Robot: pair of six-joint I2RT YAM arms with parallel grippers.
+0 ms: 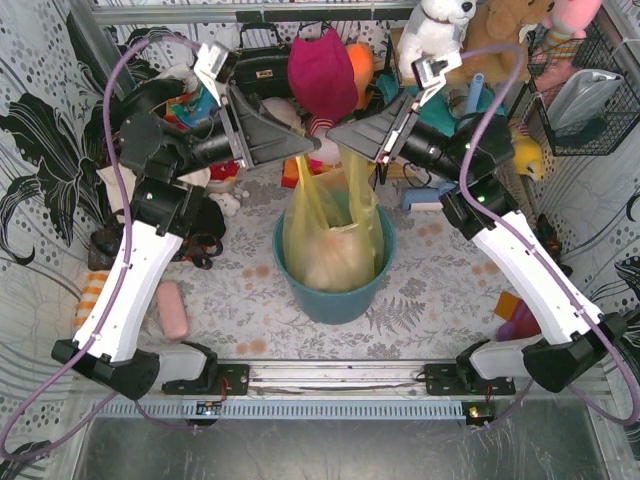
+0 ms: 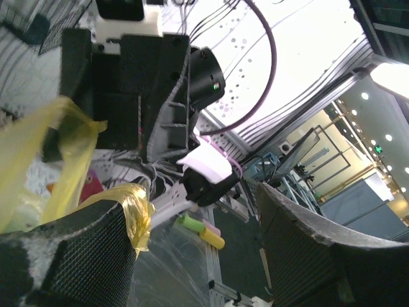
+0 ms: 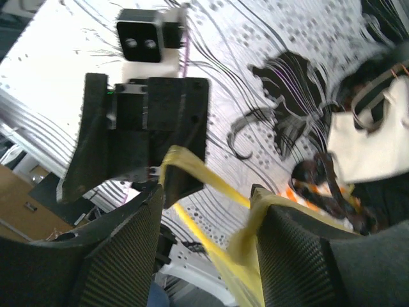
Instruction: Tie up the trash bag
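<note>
The trash bag [image 1: 335, 240], thin yellow-green plastic with pale paper showing through, sits in the round teal bin [image 1: 335, 302], its two handle strips pulled up above the rim. My left gripper [image 1: 303, 147] and right gripper [image 1: 343, 135] face each other tip to tip over the bin. In the left wrist view the left gripper [image 2: 195, 204] is open, and a bag strip [image 2: 133, 208] is draped over one fingertip. In the right wrist view the right gripper [image 3: 206, 192] is open; a yellow strip [image 3: 211, 182] crosses the gap and hangs over one finger [image 3: 300, 256].
Plush toys and clutter crowd the back: a white plush [image 1: 435, 25], a magenta soft item [image 1: 322, 70], a black bag [image 1: 262, 62]. A wire basket [image 1: 585, 95] hangs at the right. A pink bar [image 1: 172, 310] lies near left. A cream tote [image 3: 370, 141] shows beyond.
</note>
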